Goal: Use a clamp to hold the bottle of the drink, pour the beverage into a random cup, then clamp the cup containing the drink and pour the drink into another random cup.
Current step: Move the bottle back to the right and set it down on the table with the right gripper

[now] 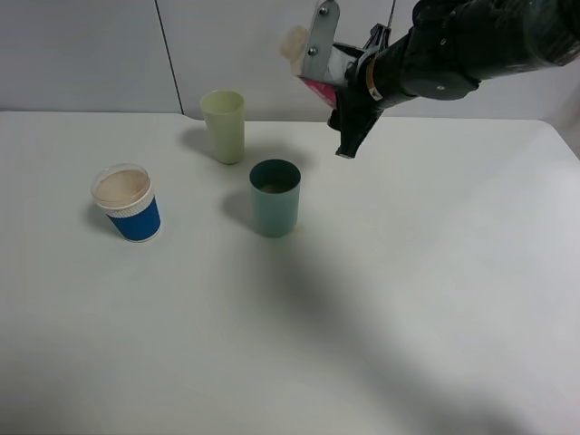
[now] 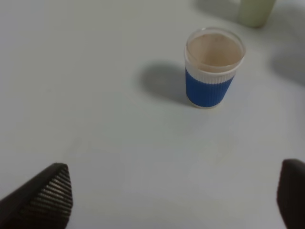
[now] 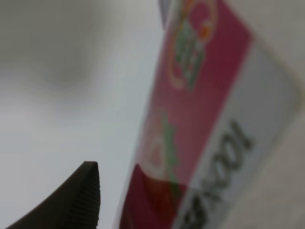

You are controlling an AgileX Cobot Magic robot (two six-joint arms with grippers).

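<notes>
My right gripper (image 1: 324, 65) is shut on the bottle (image 1: 317, 80) and holds it tilted high above the table, behind and to the right of the teal-green cup (image 1: 275, 198). Close up in the right wrist view, the pink-red label (image 3: 200, 119) fills the frame beside one dark fingertip (image 3: 83, 200). The teal cup stands upright, dark inside with a faint brownish patch low down. Tan beverage (image 1: 121, 187) fills the blue cup with the white band (image 1: 131, 213), which stands at the left. My left gripper (image 2: 174, 191) hangs open and empty, short of the blue cup (image 2: 209, 83).
A taller pale yellow-green tumbler (image 1: 224, 125) stands behind the teal cup, and its base shows at the edge of the left wrist view (image 2: 257, 12). The white table (image 1: 408, 299) stretches wide at the front and right. A pale wall rises behind it.
</notes>
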